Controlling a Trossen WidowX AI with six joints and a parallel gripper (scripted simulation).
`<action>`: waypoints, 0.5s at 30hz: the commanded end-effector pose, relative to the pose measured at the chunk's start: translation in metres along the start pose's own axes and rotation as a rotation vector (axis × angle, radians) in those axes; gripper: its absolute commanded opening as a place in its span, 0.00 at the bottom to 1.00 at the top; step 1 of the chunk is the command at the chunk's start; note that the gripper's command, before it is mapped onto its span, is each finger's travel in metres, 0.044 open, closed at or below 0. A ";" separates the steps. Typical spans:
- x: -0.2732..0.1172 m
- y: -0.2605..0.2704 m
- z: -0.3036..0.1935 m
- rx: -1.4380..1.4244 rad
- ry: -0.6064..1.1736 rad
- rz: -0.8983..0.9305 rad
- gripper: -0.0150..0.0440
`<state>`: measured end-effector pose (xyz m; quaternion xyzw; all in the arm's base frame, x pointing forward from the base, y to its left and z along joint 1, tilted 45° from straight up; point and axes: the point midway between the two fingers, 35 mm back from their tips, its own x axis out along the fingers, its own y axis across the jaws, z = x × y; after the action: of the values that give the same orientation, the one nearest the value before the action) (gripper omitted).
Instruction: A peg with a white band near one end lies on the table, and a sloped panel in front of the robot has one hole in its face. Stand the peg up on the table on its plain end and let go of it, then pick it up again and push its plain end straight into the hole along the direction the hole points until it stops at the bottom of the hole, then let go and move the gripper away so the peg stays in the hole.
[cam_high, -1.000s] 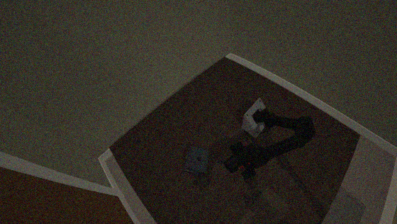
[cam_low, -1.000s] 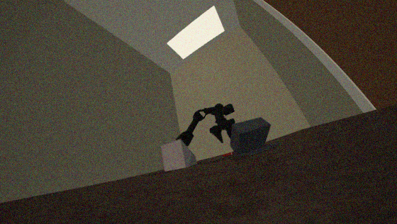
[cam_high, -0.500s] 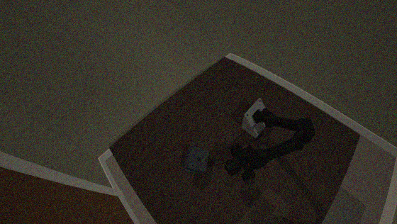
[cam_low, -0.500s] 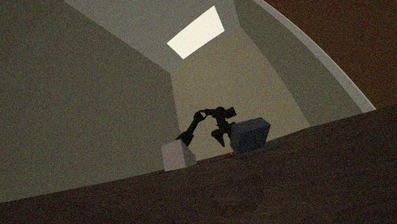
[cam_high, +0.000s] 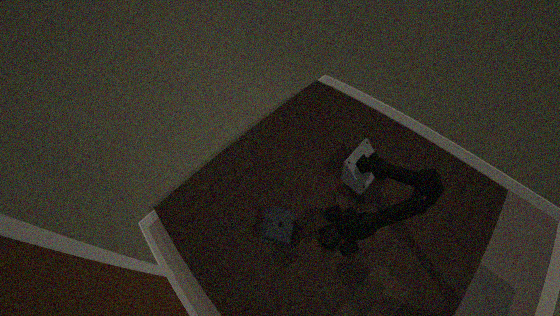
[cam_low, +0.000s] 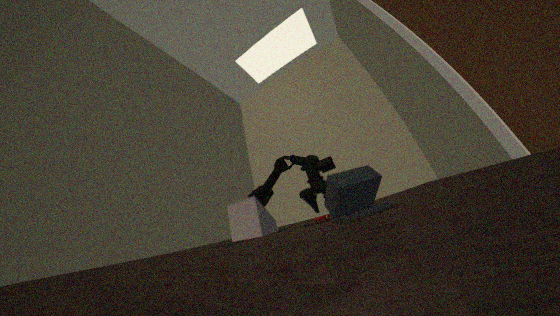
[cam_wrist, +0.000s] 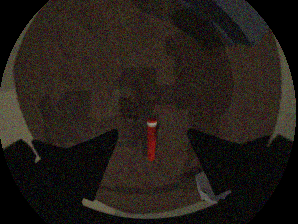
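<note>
The red peg (cam_low: 321, 218) (cam_wrist: 151, 142) lies flat on the table. In the wrist view its white-banded end points up the picture and its plain end points down. The arm hides it in the top view. My gripper (cam_high: 340, 229) (cam_low: 321, 209) (cam_wrist: 153, 132) is open and empty, pointing down a little above the peg, which shows between the fingers in the wrist view. The blue-grey sloped panel (cam_high: 274, 233) (cam_low: 351, 196) stands just beyond the gripper. Its hole (cam_high: 280, 224) shows as a dark spot in the top view.
The pale base block (cam_high: 353, 172) (cam_low: 245, 220) stands at the foot of the arm. The panel's blue-grey edge (cam_wrist: 245, 20) shows at the upper right of the wrist view, close to the gripper. The picture is dark and grainy.
</note>
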<state>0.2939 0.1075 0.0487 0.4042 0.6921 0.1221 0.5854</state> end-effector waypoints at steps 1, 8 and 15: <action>0.007 0.000 -0.001 0.008 0.004 0.005 1.00; 0.018 0.000 -0.002 0.008 0.006 0.007 1.00; 0.026 0.000 -0.004 0.008 0.007 0.009 1.00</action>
<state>0.2917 0.1246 0.0334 0.4053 0.6923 0.1237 0.5840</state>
